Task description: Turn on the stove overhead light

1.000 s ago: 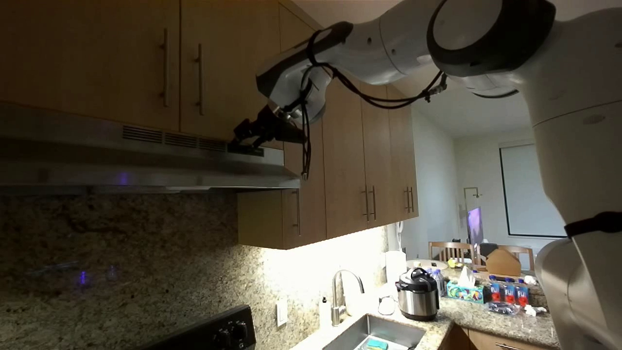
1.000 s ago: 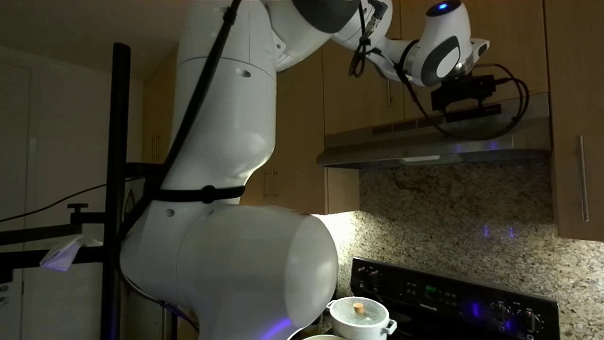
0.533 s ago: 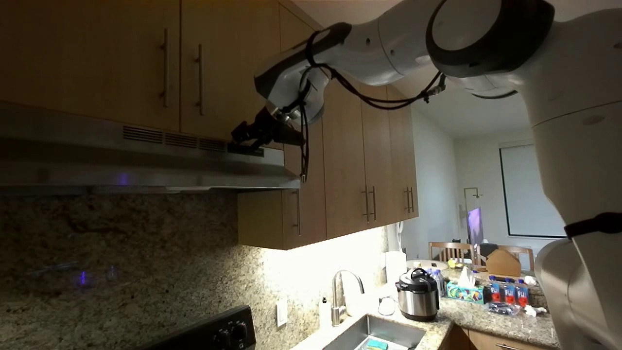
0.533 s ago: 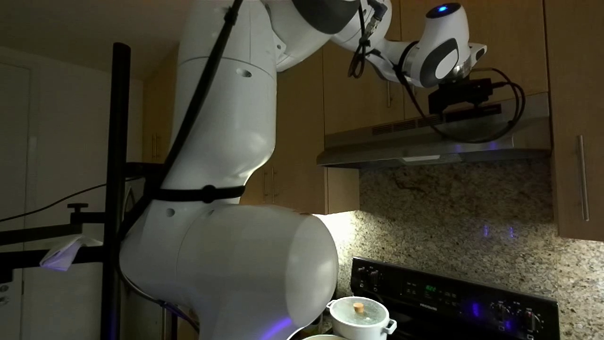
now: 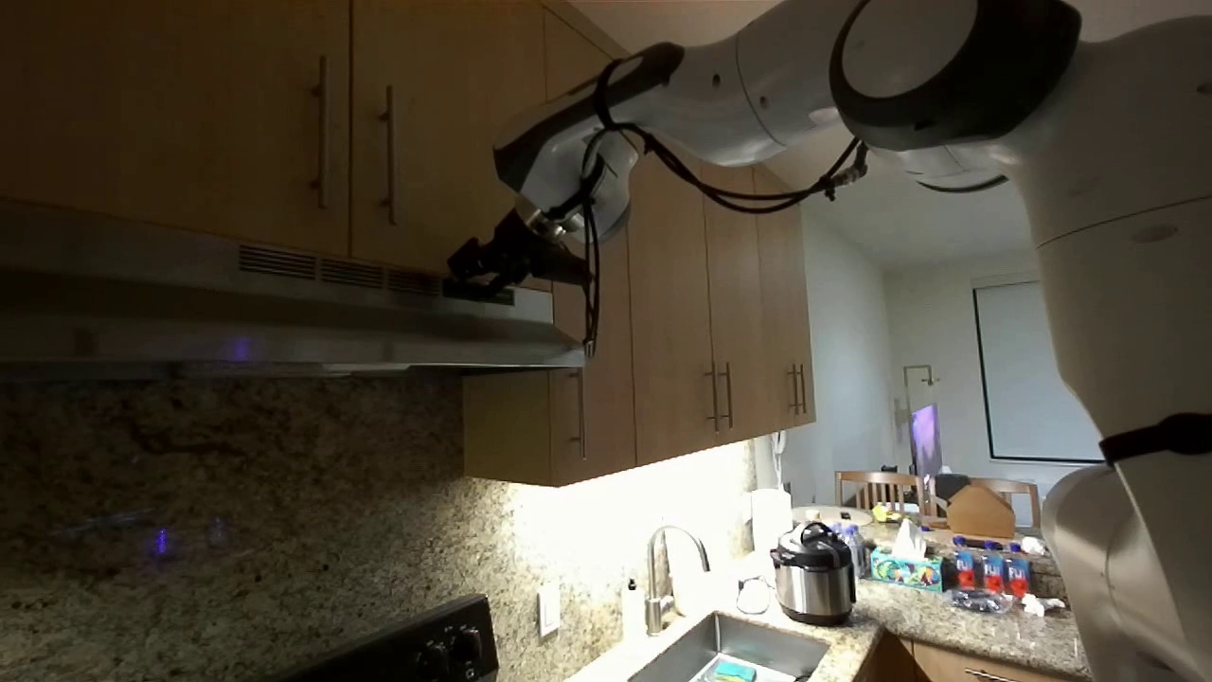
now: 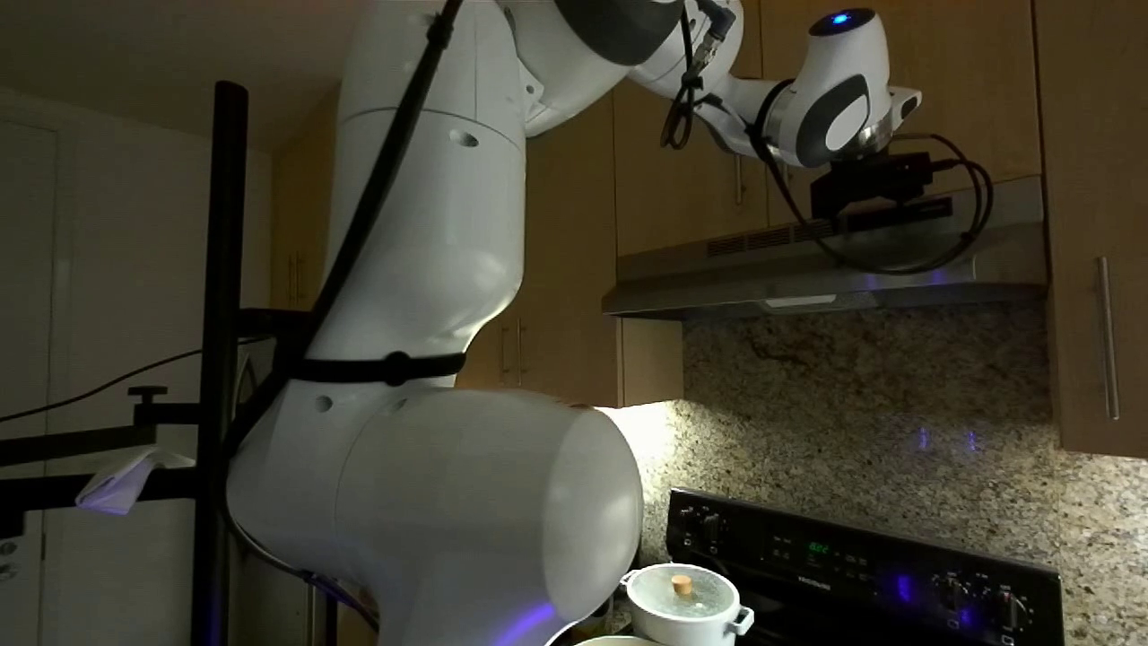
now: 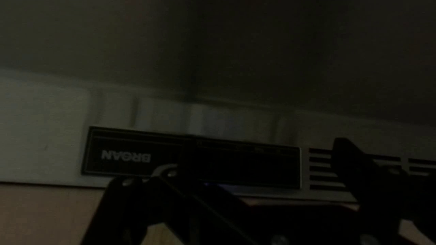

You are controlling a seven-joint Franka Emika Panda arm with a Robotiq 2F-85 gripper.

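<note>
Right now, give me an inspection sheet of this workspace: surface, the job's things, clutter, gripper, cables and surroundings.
Surface: speckled counter with a sink.
Job's things: range hood with a dark control strip; the lamp beneath it looks unlit.
Clutter: pressure cooker, tissue box and bottles on the counter; white lidded pot by the stove panel.
Gripper: open, close to the control strip; whether it touches, I cannot tell.
Cables: black, running along the arm; in both exterior views some hang slack.
Surroundings: wooden cabinets above and beside the range hood, and a stone backsplash below it.
</note>
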